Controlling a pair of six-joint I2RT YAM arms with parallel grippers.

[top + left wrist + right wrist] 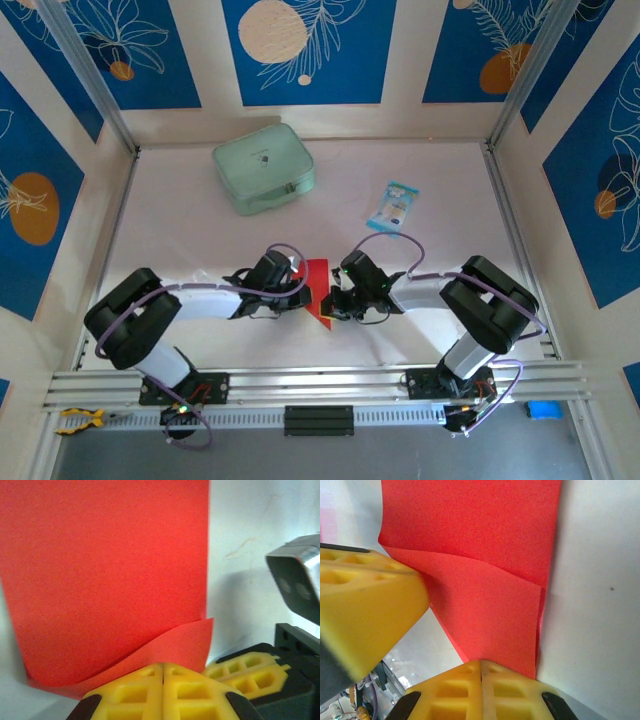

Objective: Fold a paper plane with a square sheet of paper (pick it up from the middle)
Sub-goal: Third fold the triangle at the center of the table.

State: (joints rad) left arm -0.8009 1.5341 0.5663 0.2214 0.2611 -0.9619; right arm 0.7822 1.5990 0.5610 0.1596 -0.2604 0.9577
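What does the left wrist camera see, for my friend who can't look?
A bright red paper fills most of the picture, its near edge curling up into the shut yellow left tool at the bottom. The right tool, also yellow and shut, is at the flap's right corner, with white table behind.

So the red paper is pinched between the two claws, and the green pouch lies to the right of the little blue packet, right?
Not quite: the top view shows the green pouch lying to the left of the little blue packet. The rest holds: the left claw and the right claw both pinch the red paper.
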